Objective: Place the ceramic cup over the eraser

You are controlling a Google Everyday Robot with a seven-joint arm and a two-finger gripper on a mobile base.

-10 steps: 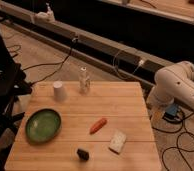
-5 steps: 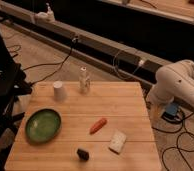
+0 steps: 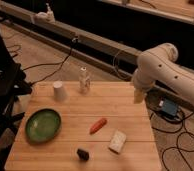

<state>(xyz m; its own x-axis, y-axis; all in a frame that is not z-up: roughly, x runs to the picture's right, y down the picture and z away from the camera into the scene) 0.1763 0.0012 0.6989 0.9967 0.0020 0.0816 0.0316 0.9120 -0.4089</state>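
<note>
- The eraser (image 3: 82, 154) lies at the near edge of the table (image 3: 135, 157), left of the white block (image 3: 117, 141). It is the target, so best not to nudge it.
- The orange carrot piece (image 3: 97, 125) and green plate (image 3: 42, 125) sit mid-table. The cup should be carried high between them.
- The ceramic cup (image 3: 59, 91) stands far left, apart from the bottle (image 3: 84, 80). Approach from its left side.
- The gripper (image 3: 138, 95) hangs by the far right edge, well apart from the cup. Whether it is open or closed, I cannot tell.
</note>
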